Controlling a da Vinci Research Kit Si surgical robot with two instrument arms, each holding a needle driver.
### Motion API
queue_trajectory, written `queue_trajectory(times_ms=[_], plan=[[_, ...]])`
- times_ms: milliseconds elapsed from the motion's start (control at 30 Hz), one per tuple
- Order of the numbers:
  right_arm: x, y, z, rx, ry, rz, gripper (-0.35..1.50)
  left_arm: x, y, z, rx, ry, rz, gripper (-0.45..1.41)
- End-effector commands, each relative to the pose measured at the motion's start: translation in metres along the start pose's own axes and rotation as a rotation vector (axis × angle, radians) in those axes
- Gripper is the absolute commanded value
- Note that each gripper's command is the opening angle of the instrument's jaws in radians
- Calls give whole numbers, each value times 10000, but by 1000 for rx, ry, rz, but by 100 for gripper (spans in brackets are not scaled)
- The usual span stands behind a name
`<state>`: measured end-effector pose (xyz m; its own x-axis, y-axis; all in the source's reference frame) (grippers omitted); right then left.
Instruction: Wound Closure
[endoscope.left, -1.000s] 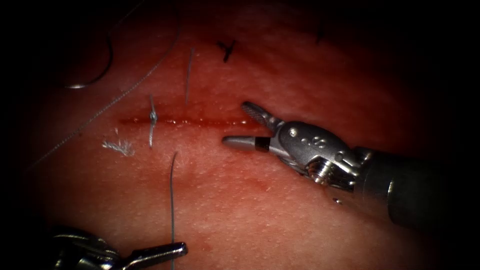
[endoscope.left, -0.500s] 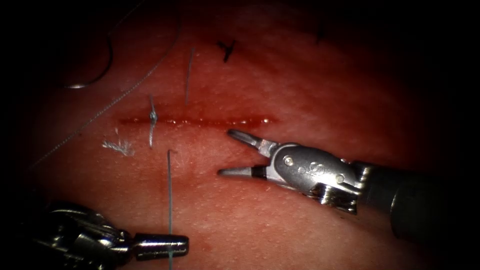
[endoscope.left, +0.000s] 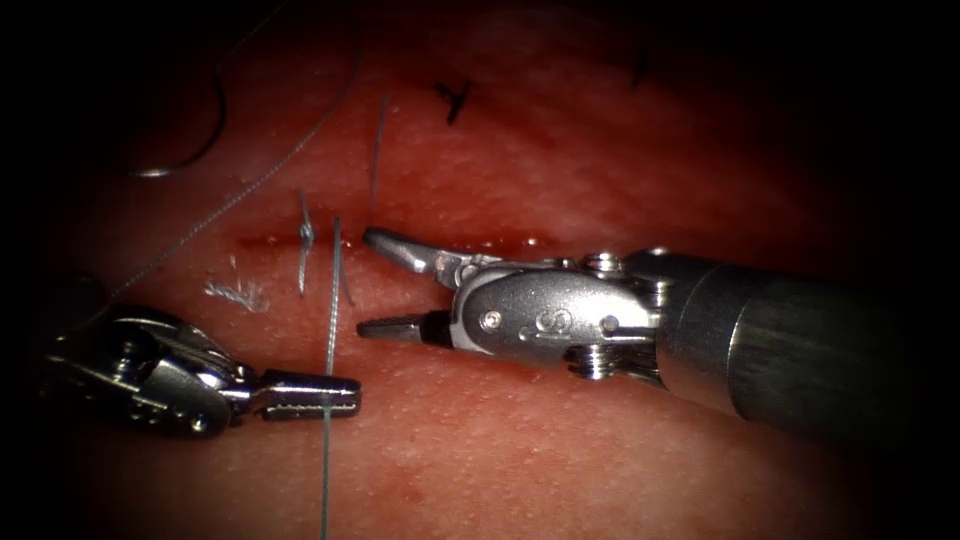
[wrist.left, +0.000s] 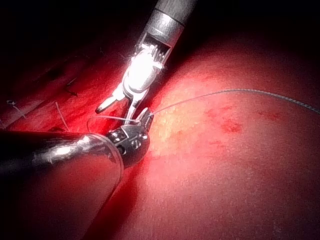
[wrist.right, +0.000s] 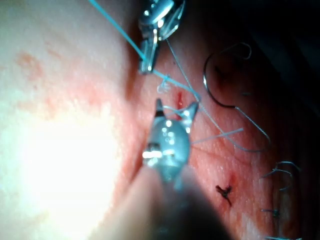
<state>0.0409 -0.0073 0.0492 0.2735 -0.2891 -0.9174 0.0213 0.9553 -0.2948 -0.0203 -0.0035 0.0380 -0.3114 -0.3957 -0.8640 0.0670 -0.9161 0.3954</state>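
Left end effector (endoscope.left: 310, 394) clamped on the thread (endoscope.left: 330, 300), which runs in a slack loop from its tip to the tissue by the cut (endoscope.left: 400, 243). Right end effector (endoscope.left: 375, 283) holds nothing, jaws spread, having slid left from the cut's right end until the thread sits just off its tips. Needle (endoscope.left: 195, 135) lies free on the tissue (endoscope.left: 560, 450), well beyond both tools, left of the cut; seemingly not embedded. Judgement: keep the loop steady, centre the strand between the spread jaws.

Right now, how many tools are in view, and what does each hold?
2. The left tool, near the left end of the cut, is shut on the thread. The right tool, open at the cut, holds nothing. The needle lies on the tissue, far left.
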Motion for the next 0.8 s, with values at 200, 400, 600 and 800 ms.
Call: queue_trajectory(times_ms=[200, 400, 600, 800], plan=[[1, 5, 35, -1, 37, -144, 93, -2, -5, 11, -15, -4, -7, -45], [9, -1, 40, 26, 68, -214, 56, -3, -5, 9, -19, -3, -19, -45], [9, 0, 32, 111, 46, -276, -35, -7, -7, 4, -22, 3, -66, -45], [-4, 8, 25, 76, -58, -259, -35, -6, -6, 0, -19, -12, -183, 78]])
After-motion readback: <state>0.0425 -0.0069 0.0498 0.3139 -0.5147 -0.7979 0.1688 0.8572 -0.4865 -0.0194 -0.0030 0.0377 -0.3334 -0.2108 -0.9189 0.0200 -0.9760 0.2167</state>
